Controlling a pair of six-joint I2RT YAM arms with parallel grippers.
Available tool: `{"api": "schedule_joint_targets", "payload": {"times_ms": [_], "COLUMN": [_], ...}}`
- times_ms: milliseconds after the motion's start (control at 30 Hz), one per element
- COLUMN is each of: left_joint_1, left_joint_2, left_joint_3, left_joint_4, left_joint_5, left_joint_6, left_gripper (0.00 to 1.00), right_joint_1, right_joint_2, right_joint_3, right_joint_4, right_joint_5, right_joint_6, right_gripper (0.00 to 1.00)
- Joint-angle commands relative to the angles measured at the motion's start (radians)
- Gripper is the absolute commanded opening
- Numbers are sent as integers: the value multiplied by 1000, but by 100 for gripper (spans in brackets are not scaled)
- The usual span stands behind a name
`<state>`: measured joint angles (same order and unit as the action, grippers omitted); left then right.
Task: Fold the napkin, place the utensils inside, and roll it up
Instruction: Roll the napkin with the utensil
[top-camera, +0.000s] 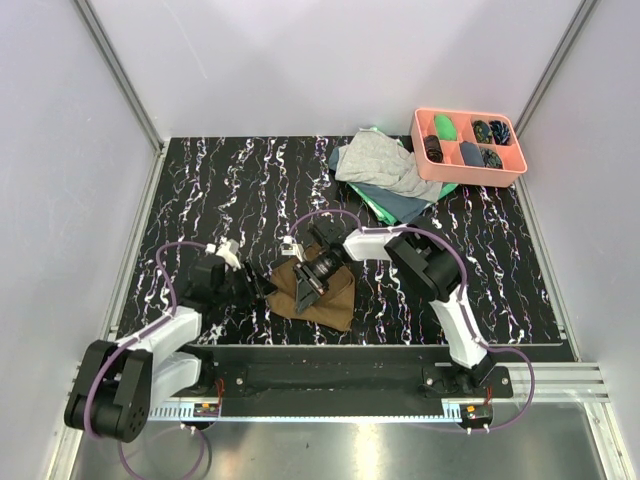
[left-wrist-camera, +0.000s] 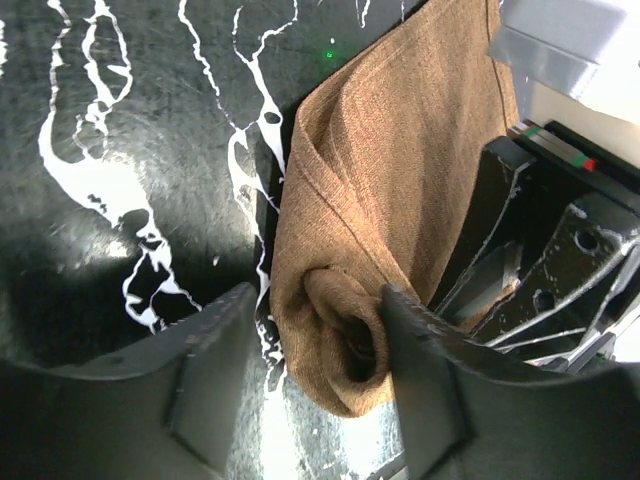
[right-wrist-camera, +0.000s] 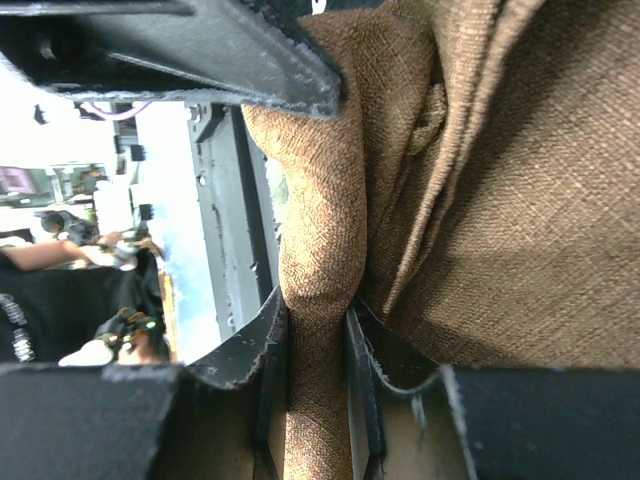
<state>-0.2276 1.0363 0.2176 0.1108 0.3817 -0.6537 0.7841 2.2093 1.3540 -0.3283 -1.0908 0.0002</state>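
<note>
Jaws on the right pinch a raised fold of the brown napkin (right-wrist-camera: 520, 200) tight between them. The left jaws stand spread around its rolled end, one finger (left-wrist-camera: 430, 360) touching the cloth and the other clear of it. Rolling looks to be the step in hand, the cloth still mostly flat, with a small curl at the end of one folded edge. Next, I judge, the left jaws must close on that end and turn it without unwinding it. Utensils are not visible. The napkin lies by the near edge of the bench (top-camera: 220, 190), midway between the arms.
</note>
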Motion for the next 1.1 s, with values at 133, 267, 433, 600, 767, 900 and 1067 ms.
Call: {"api": "schedule_joint_targets", "payload": {"times_ms": [133,267,433,600,767,900,1067], "left_joint_1": [1,-10,-36,-39,-39,-39,-39], "left_joint_2": [76,88,114,148,149,160,176], "left_joint_3": [-29,-26,-9,32,65,89,109], "left_joint_4": [136,138,125,60,-26,-75,-103], "left_joint_5": [63,68,49,40,16,5,3], "left_joint_6": [17,17,14,19,31,37,43], "left_gripper": [43,36,10,0,0,0,0], "right_joint_1": [-34,-45,-55,-71,-65,33,240], "right_joint_2": [78,101,83,-26,-229,-399,-523], "right_joint_3": [56,77,96,108,87,-2,-243], "right_joint_4": [-71,-80,-86,-103,-107,-83,148], "right_joint_5": [-38,-52,-49,60,238,598,1029], "right_joint_6": [-6,-6,-6,21,8,-89,-186], "right_gripper": [22,22,25,43,60,67,74]}}
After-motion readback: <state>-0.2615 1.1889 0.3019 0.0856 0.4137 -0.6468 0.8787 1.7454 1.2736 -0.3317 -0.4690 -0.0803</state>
